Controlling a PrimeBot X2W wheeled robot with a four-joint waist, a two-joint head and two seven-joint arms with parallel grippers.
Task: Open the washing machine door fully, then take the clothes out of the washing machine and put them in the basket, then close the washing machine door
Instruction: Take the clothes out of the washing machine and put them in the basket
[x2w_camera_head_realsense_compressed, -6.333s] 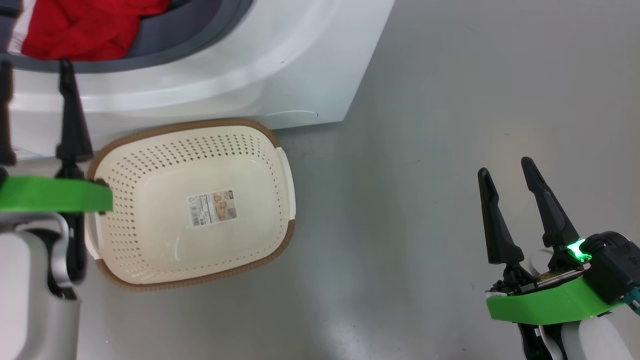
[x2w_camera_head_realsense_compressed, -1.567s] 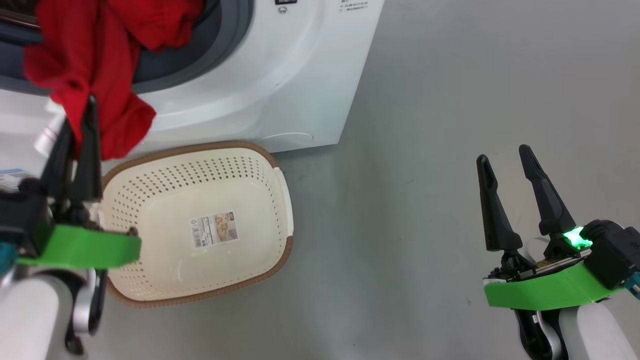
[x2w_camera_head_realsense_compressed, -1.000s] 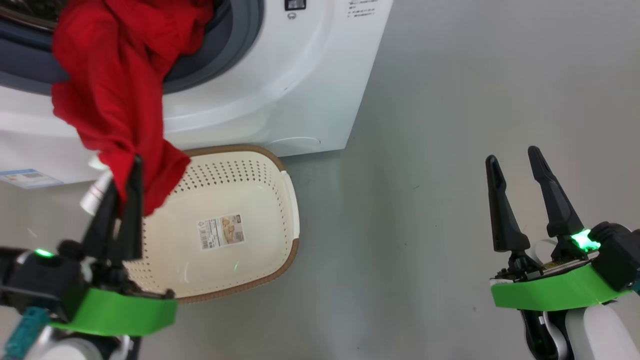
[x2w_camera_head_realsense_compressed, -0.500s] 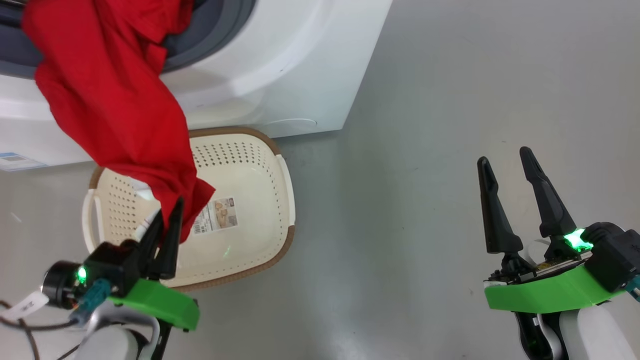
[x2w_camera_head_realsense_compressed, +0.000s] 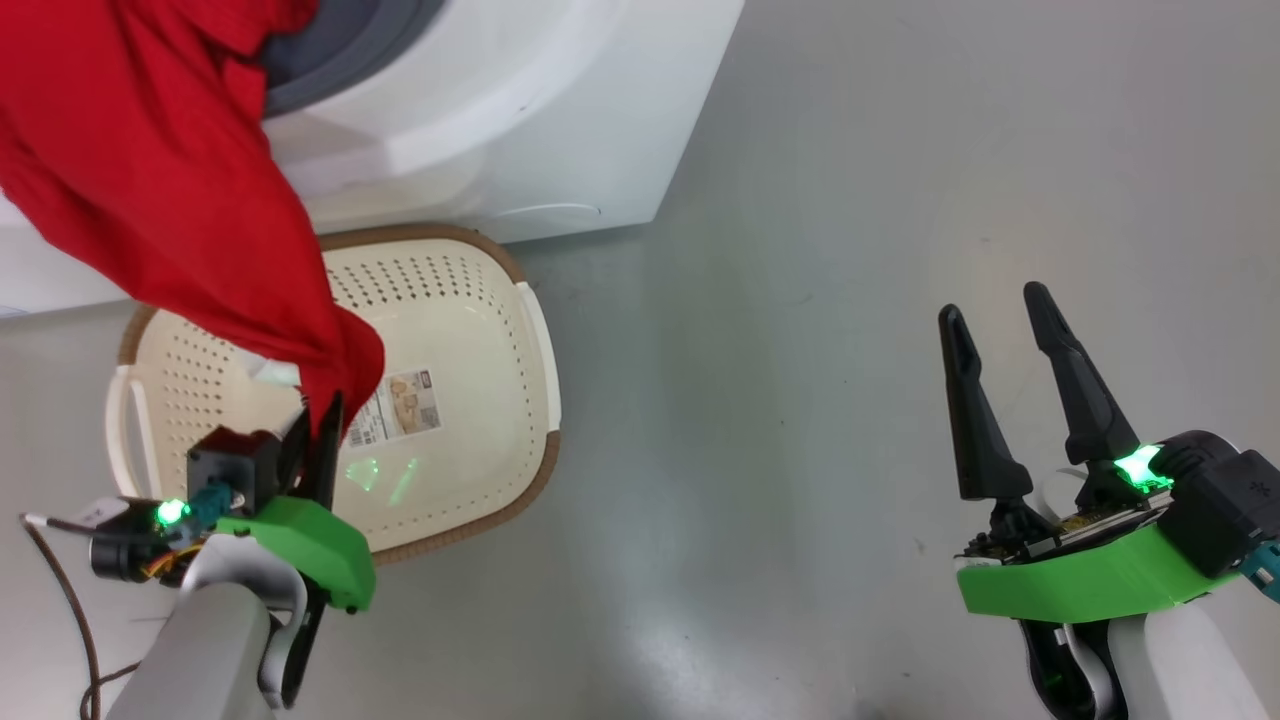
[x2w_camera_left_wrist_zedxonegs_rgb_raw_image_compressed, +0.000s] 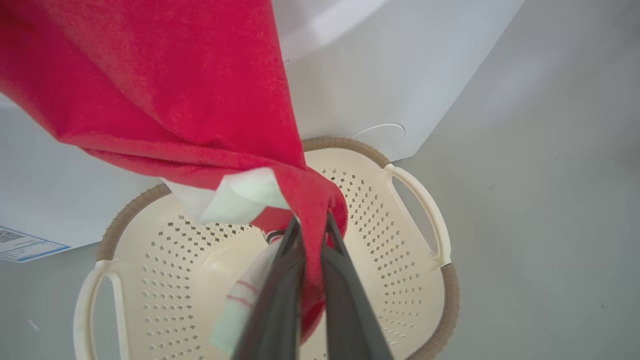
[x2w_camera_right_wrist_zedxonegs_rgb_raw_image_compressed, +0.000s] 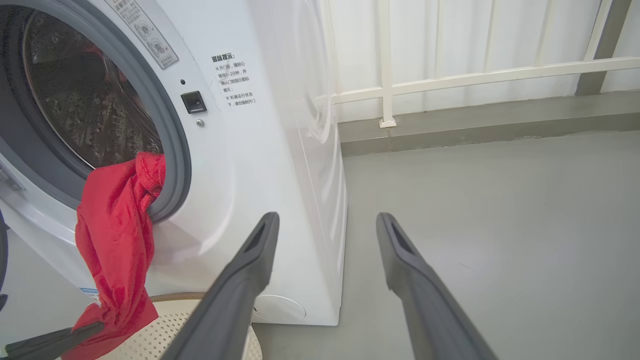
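grey floor (x2w_camera_head_realsense_compressed: 800, 300) holds the cream perforated plastic basket with brown rim (x2w_camera_head_realsense_compressed: 470, 300), just near the white washing machine (x2w_camera_head_realsense_compressed: 520, 110). my left gripper (x2w_camera_head_realsense_compressed: 320, 415) pinches the bright red soft clothes (x2w_camera_head_realsense_compressed: 150, 180) above it, tips buried; cloth hides its far left rim. my right gripper (x2w_camera_head_realsense_compressed: 992, 302) stands spread, empty.

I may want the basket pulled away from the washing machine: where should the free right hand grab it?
Likely the cream side handle of the basket nearest the open right hand, coming from above on that side: it is an open loop with nothing over it, while the clothes gripped by the left hand hang above the other side.
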